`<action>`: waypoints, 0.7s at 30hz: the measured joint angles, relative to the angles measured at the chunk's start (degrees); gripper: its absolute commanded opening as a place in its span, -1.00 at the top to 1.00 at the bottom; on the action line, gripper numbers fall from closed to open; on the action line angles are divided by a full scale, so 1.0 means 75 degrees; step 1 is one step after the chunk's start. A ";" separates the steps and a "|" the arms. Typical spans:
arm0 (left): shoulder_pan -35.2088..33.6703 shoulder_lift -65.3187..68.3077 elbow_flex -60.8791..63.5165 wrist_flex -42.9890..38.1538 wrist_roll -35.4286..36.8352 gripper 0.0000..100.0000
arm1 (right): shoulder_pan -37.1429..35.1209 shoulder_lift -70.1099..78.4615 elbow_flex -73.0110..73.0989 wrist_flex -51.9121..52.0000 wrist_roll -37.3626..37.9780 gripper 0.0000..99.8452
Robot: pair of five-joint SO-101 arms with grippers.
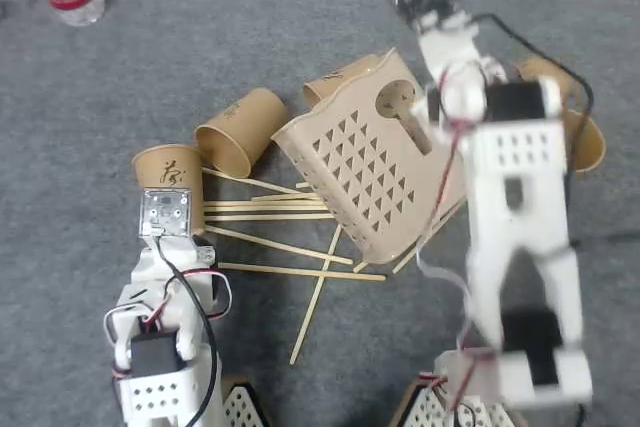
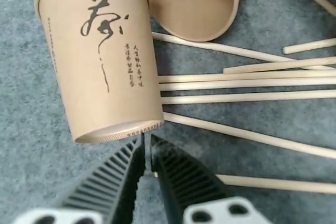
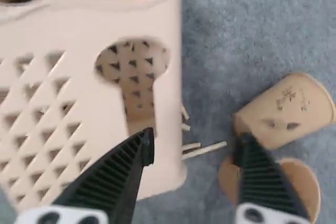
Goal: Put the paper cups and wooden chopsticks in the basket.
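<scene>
Left gripper (image 2: 147, 148): sitting pressed together, holding nothing, just beside the bottom rim of the tan paper cup with dark writing (image 2: 100, 61).
Right gripper (image 3: 197, 140): hanging spread wide between the pale plastic basket with triangle holes (image 3: 79, 103) and a second tan paper cup (image 3: 286, 108).
Doing it well: likely standing the basket up first, then opening wide around a cup and squeezing softly.
Basket: lying tipped on its side, showing nothing inside through the handle hole.
Thin wooden chopsticks (image 1: 265, 209): lying spread on the grey carpet (image 1: 80, 247), outside the basket.
</scene>
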 measured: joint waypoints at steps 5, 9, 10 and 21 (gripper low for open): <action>0.0000 0.0000 0.0000 0.0000 0.0000 0.98 | 0.0000 0.2227 -0.2532 0.0539 0.0035 0.47; 0.0000 0.0000 0.0000 -0.0270 0.0000 0.98 | -0.0258 0.3587 -0.4032 0.1102 0.0211 0.47; 0.0000 0.0000 0.0000 -0.0316 0.0000 0.98 | -0.0328 0.3845 -0.4314 0.1219 0.0270 0.47; 0.0000 0.0000 0.0000 -0.0375 0.0000 0.98 | -0.0527 0.5497 -0.5919 0.1430 0.0680 0.47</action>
